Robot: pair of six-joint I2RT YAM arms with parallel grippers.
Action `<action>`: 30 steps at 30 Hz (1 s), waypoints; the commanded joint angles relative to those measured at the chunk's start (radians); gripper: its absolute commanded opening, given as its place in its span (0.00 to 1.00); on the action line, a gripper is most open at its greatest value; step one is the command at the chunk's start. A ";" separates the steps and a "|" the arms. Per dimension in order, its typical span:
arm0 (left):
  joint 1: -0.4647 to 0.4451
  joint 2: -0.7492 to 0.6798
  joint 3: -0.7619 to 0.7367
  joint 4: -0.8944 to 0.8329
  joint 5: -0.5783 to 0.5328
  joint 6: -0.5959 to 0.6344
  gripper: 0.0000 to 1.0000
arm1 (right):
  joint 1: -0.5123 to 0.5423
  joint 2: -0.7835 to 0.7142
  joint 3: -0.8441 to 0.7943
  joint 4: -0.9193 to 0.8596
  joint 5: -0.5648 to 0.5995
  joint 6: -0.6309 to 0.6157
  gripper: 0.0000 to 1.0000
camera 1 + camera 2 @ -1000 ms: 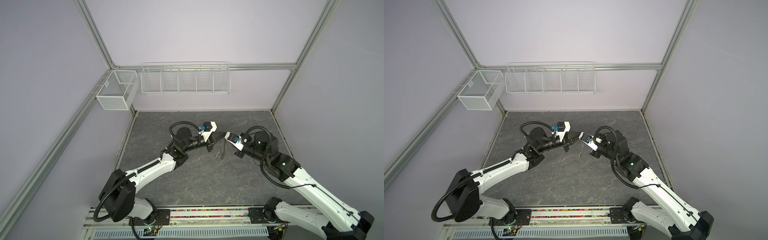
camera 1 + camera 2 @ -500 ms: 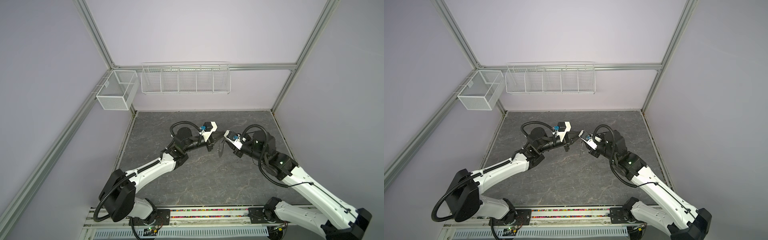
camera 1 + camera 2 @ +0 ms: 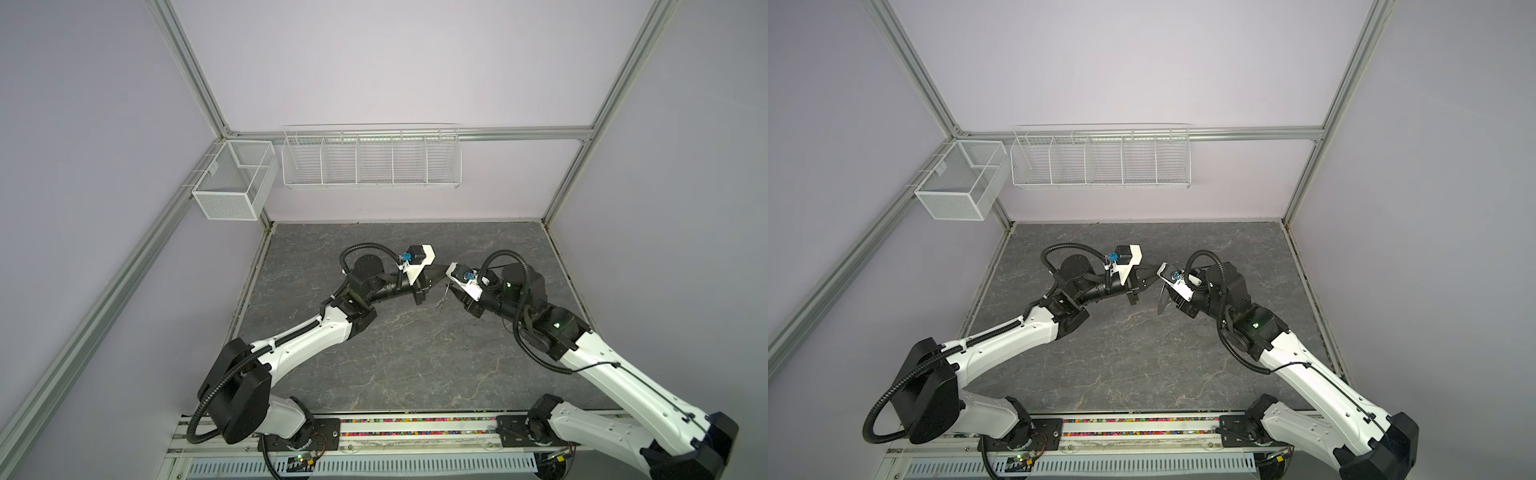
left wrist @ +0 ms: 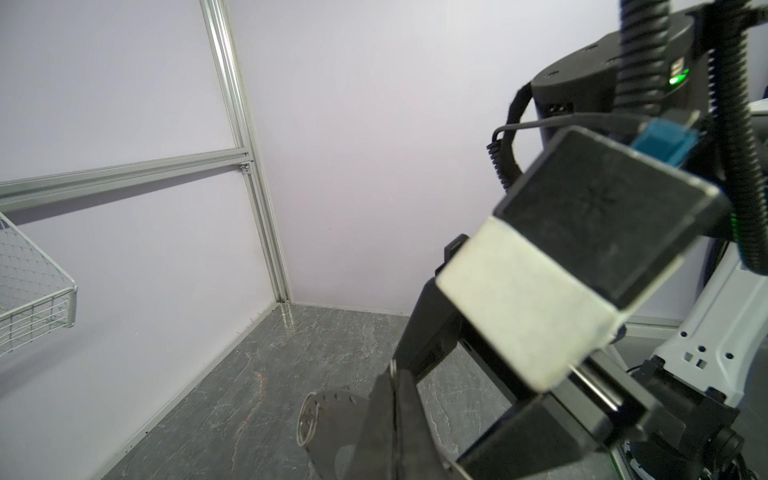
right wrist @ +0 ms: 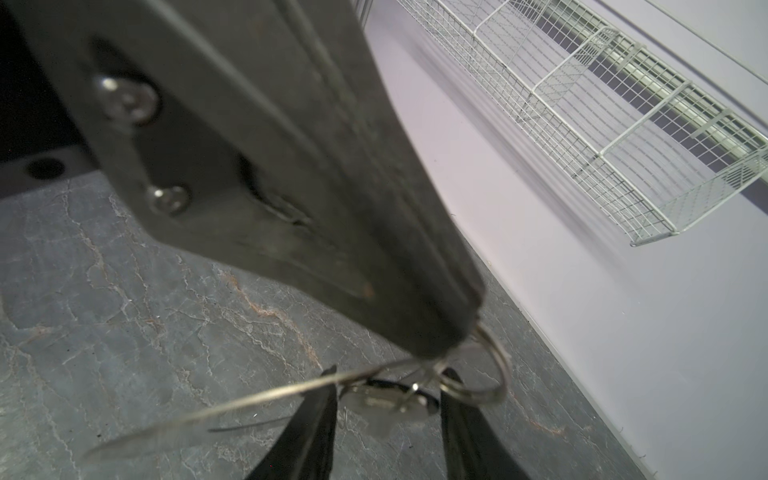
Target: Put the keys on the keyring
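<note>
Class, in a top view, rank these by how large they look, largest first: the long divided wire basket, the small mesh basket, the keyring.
1. long divided wire basket
2. small mesh basket
3. keyring, seen edge-on as a thin sliver, so it looks smaller than its face would.

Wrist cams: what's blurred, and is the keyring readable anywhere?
Right wrist view: left gripper looms close, out of focus; keyring edge-on, a soft bright sliver; key smeared. Left wrist view: keyring's rim holes visible, right arm's camera housing blurred. In both top views: sharp, evenly lit, keyring tiny.
</note>
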 commanded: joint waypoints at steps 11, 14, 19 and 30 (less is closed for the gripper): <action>-0.002 -0.039 -0.004 0.054 -0.042 -0.005 0.00 | -0.008 0.010 -0.010 0.068 0.104 0.122 0.48; -0.003 -0.034 -0.002 0.056 -0.053 -0.006 0.00 | -0.003 0.022 0.002 0.061 0.113 0.131 0.48; -0.003 -0.034 -0.004 0.049 -0.078 -0.003 0.00 | 0.010 0.003 -0.018 0.097 0.128 0.129 0.48; -0.003 -0.023 0.006 0.033 -0.101 -0.003 0.00 | 0.019 -0.027 -0.030 0.091 0.039 0.075 0.47</action>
